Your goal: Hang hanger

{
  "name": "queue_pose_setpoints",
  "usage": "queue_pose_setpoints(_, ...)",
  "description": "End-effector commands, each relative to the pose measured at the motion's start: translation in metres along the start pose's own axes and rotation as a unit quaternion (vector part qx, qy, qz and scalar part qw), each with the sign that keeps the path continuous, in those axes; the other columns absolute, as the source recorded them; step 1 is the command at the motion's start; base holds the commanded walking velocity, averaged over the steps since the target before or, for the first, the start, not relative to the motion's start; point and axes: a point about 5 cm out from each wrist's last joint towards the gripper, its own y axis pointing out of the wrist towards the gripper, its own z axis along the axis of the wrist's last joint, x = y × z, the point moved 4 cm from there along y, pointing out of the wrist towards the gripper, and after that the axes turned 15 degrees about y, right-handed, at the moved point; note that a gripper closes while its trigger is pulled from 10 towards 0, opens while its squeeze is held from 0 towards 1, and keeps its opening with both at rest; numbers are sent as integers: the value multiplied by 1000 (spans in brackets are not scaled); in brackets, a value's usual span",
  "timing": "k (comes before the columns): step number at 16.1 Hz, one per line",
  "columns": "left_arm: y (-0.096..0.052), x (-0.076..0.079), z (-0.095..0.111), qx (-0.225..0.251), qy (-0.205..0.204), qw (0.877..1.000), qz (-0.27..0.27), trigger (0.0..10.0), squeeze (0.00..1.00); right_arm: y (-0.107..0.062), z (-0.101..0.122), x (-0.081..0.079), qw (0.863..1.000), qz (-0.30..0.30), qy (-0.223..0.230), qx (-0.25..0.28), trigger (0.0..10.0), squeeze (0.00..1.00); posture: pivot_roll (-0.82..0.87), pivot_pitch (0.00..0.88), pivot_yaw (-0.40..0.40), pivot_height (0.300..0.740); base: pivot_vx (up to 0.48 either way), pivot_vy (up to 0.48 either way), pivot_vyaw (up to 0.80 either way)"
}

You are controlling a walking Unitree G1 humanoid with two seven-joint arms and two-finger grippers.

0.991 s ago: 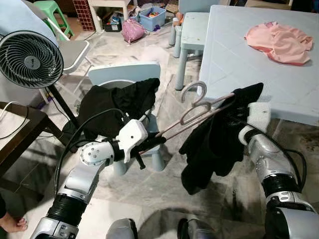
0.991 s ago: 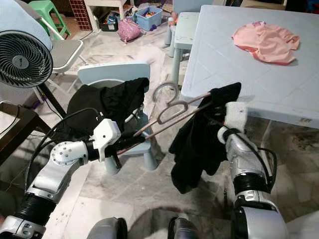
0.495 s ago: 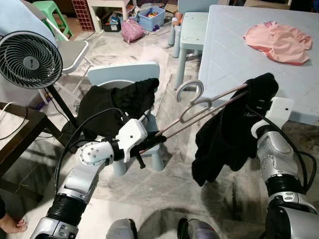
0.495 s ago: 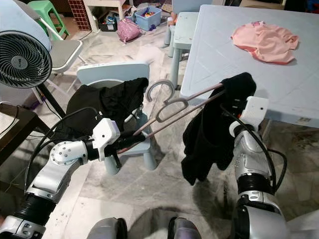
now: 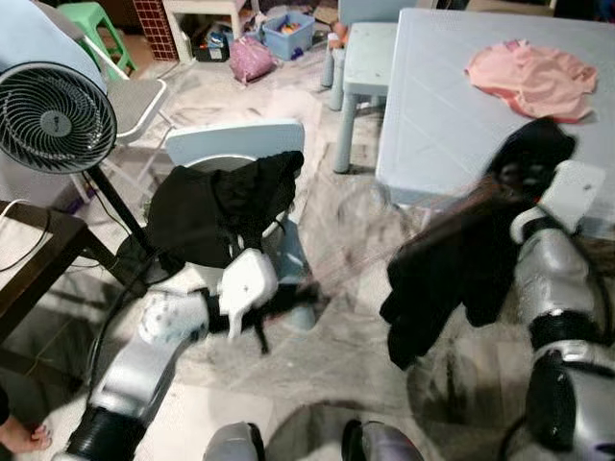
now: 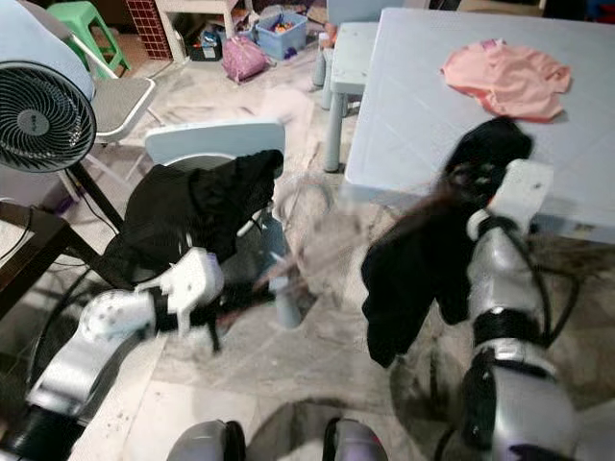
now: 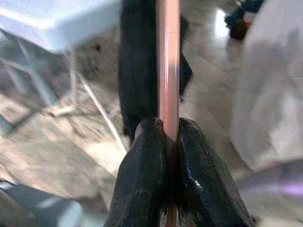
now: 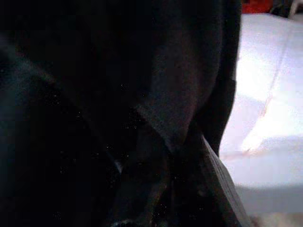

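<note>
1. Fingers (image 7: 144, 175) of the left gripper (image 7: 171, 142) pinch the hanger (image 7: 168, 61), its copper rod running straight out between the 2 black tips.
2. Blur smears the hanger at frame centre in the eye views.
3. At centre right, the right gripper (image 5: 524, 173) sits wrapped in a black garment (image 5: 452, 269); I cannot tell its fingers' state.
4. A light blue table (image 5: 432, 106) fills the upper right, a pink cloth (image 5: 533, 77) lying on it.

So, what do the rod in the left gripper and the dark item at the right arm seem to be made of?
The hanger rod looks like metal with a copper-pink, glossy finish, since a bright highlight runs along it. The black garment looks like soft matte fabric: it droops in folds. The left gripper is clamped on the rod.
</note>
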Motion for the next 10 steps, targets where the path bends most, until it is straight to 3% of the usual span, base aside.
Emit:
queue_pose_setpoints(1, 0, 1, 5, 4, 7, 1000, -9, 0, 0, 8, 35, -6, 998, 3, 6, 64, 0, 0, 4, 86, 6, 740, 0, 0, 0)
queue_pose_setpoints(5, -16, 12, 0, -18, 2, 1000, -10, 0, 0, 16, 51, -12, 997, -3, 0, 82, 0, 0, 13, 82, 8, 740, 0, 0, 0)
queue_pose_setpoints(8, -29, -12, 2, -15, 11, 991, 134, 0, 0, 17, 53, -5, 996, -21, -21, 87, 0, 0, 26, 79, 4, 740, 0, 0, 0)
queue_pose_setpoints(10, -39, -20, 0, -13, 7, 971, 240, 0, 0, 11, 45, 9, 995, -37, -54, 81, 0, 0, 33, 73, -5, 740, 0, 0, 0)
